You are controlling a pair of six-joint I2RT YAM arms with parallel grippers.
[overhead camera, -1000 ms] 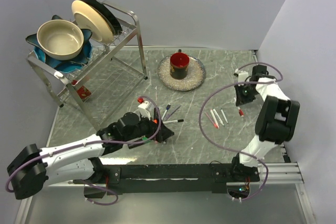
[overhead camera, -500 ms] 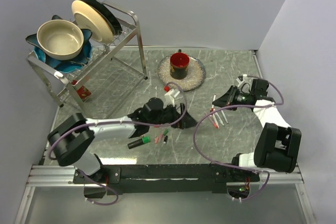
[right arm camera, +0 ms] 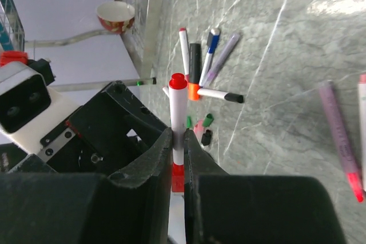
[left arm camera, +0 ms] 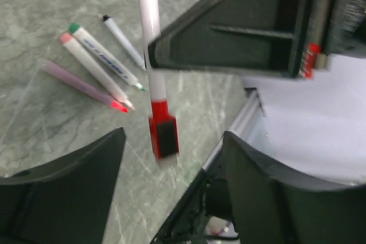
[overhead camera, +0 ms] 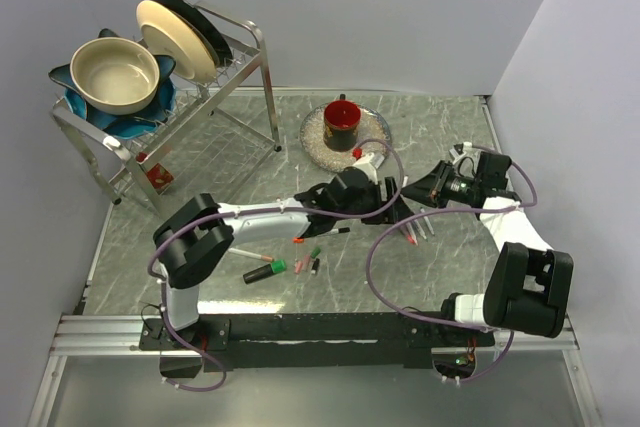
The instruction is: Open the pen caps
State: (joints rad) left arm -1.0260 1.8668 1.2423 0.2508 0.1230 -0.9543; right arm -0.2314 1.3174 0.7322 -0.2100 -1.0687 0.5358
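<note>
Here, the right hand (right arm camera: 178, 136) is closed firmly on a white pen (right arm camera: 178, 107), in the middle of the right wrist view. The pen's red cap (left arm camera: 163, 135) stands between the jaws of the left hand (left arm camera: 172, 134), which are open and do not touch it. Some loose caps (overhead camera: 314, 252) lie on the surface (overhead camera: 450, 127), at lower centre of the top view.
</note>
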